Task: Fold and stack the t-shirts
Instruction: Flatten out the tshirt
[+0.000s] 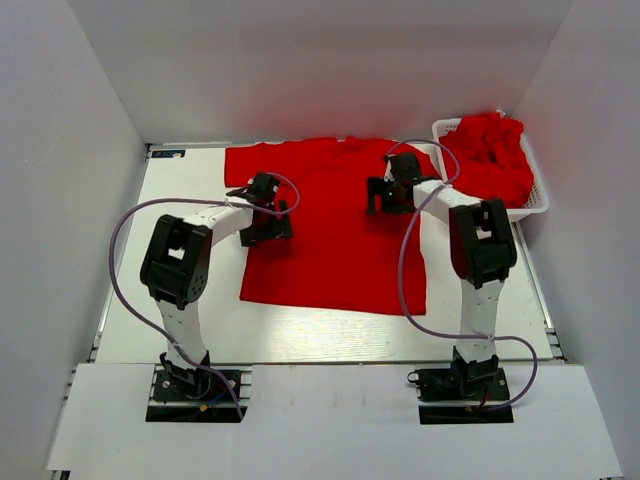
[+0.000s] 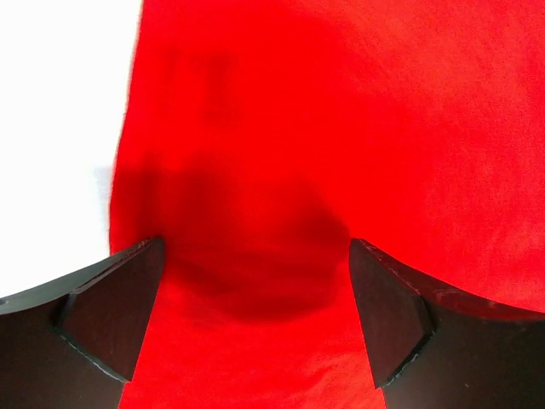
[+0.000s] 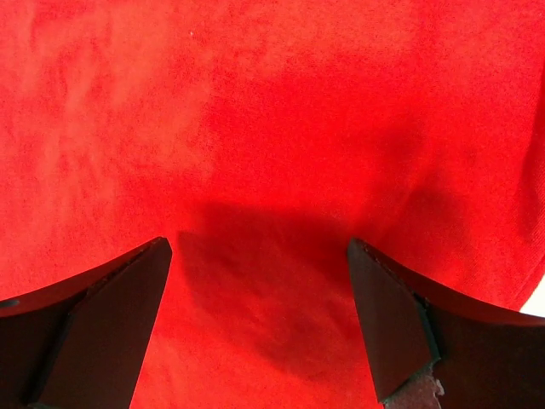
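One red t-shirt lies spread flat on the white table, collar toward the back wall. My left gripper hovers over the shirt's left side near the sleeve, jaws wide open, nothing between them. In the left wrist view red cloth fills the frame between the dark fingers, with bare table at the left. My right gripper hangs open over the shirt's upper right. The right wrist view shows only flat red cloth under its fingers. More red t-shirts lie crumpled in the basket.
A white slatted basket stands at the table's back right corner. White walls close in the back and both sides. Bare white table shows left of the shirt and along its front edge.
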{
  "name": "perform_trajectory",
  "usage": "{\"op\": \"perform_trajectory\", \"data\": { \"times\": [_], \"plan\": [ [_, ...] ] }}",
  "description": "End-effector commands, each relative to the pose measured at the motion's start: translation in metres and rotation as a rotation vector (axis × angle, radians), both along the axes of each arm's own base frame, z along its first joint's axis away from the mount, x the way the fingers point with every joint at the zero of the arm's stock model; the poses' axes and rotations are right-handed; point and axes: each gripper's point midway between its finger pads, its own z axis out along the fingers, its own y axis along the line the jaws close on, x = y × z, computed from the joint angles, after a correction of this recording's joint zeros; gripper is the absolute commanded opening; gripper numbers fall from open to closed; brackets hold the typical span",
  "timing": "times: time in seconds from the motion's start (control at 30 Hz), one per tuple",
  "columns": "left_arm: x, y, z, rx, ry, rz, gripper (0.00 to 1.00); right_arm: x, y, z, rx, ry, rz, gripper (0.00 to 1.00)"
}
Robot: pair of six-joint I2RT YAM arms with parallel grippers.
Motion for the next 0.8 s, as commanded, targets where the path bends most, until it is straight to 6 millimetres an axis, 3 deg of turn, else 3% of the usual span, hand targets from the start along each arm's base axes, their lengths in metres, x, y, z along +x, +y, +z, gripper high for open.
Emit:
{"op": "perform_trajectory", "data": {
  "times": [0.0, 0.07, 0.1, 0.13, 0.17, 0.2, 0.27, 0.3, 0.37, 0.4, 0.47, 0.5, 0.57, 0.63, 0.67, 0.73, 0.77],
  "plan": [
    [-0.023, 0.044, -0.019, 0.164, 0.133, 0.151, 1.0, -0.064, 0.002, -0.029, 0.053, 0.196, -0.008, 0.9],
    [-0.019, 0.06, -0.016, 0.2, 0.132, 0.235, 1.0, -0.084, 0.0, -0.025, 0.073, 0.214, -0.007, 0.9],
    [-0.017, 0.062, -0.012, 0.215, 0.127, 0.241, 1.0, -0.109, -0.005, -0.039, 0.06, 0.269, -0.013, 0.9],
    [-0.017, 0.071, -0.012, 0.229, 0.132, 0.259, 1.0, -0.119, 0.002, -0.039, 0.089, 0.291, -0.01, 0.9],
    [-0.012, 0.074, -0.011, 0.232, 0.123, 0.28, 1.0, -0.13, 0.001, -0.029, 0.096, 0.287, -0.003, 0.9],
    [-0.006, 0.078, -0.011, 0.229, 0.119, 0.296, 1.0, -0.147, 0.0, -0.034, 0.094, 0.325, -0.006, 0.9],
    [0.006, 0.082, -0.013, 0.228, 0.099, 0.314, 1.0, -0.165, 0.013, -0.016, 0.139, 0.327, 0.054, 0.9],
    [0.019, 0.083, -0.01, 0.218, 0.081, 0.327, 1.0, -0.181, 0.013, -0.021, 0.141, 0.366, 0.073, 0.9],
    [0.029, 0.091, -0.023, 0.261, 0.097, 0.333, 1.0, -0.21, 0.032, -0.01, 0.167, 0.411, 0.182, 0.9],
    [0.046, 0.087, -0.018, 0.254, 0.075, 0.326, 1.0, -0.226, 0.043, -0.005, 0.176, 0.417, 0.241, 0.9],
    [0.068, 0.091, -0.027, 0.255, 0.073, 0.338, 1.0, -0.247, 0.064, 0.008, 0.235, 0.439, 0.384, 0.9],
    [0.075, 0.088, -0.03, 0.249, 0.073, 0.322, 1.0, -0.269, 0.086, 0.024, 0.309, 0.457, 0.514, 0.9],
    [0.097, 0.087, -0.027, 0.228, 0.039, 0.321, 1.0, -0.274, 0.106, 0.043, 0.362, 0.426, 0.618, 0.9],
    [0.112, 0.101, -0.037, 0.242, 0.035, 0.333, 1.0, -0.28, 0.121, 0.067, 0.435, 0.375, 0.716, 0.9],
    [0.132, 0.102, -0.025, 0.223, -0.016, 0.348, 1.0, -0.278, 0.13, 0.08, 0.444, 0.317, 0.775, 0.9],
    [0.15, 0.112, -0.026, 0.231, -0.036, 0.339, 1.0, -0.276, 0.134, 0.089, 0.433, 0.264, 0.834, 0.9],
    [0.169, 0.107, -0.01, 0.203, -0.097, 0.324, 1.0, -0.261, 0.139, 0.102, 0.435, 0.205, 0.828, 0.9]
  ]
}}
